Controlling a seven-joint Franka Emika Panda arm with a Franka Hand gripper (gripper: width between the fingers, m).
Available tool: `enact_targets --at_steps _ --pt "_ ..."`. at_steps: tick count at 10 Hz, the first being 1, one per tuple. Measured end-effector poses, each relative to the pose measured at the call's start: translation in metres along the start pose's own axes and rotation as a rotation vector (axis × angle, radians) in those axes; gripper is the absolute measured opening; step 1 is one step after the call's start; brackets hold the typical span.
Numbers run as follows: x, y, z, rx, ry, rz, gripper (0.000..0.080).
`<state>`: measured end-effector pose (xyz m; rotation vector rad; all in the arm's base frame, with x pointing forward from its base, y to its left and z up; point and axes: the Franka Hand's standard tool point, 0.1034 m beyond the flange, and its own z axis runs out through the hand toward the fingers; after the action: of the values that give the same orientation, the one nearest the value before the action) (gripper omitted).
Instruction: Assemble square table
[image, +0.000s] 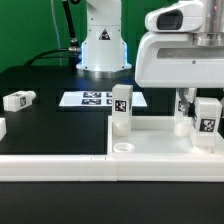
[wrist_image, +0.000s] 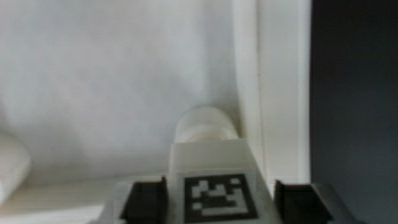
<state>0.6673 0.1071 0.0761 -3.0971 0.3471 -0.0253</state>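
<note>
Gripper (image: 196, 108) clamped on held leg (image: 207, 122), upright inside top (image: 150, 150) at the exterior view's right. Two other legs stand at the top's far corners. Loose leg (image: 18, 100) lies on black table (image: 40, 125), apart from marker board (image: 95, 98)

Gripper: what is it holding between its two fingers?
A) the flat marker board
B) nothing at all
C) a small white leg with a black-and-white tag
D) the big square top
C: in the wrist view the gripper has its dark fingers on either side of a tagged white leg.
</note>
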Motion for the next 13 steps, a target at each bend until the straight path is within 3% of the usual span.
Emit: enact_targets --at_steps 3,6,9,12,13 --pt "-0.0009 -0.0021 0.0002 0.007 -0.003 0.200 0.0285" --pt "0.0008 -0.0055 0.0010 0.032 -0.002 0.555 0.0285" --pt "0.0035 -0.0087 0.0017 0.122 -0.040 1.052 0.0285" --pt "0.0056 -0.0085 0.0018 0.126 -0.056 1.204 0.0287" --pt "0.0055 -0.0085 0.0019 0.127 -0.055 1.184 0.0382"
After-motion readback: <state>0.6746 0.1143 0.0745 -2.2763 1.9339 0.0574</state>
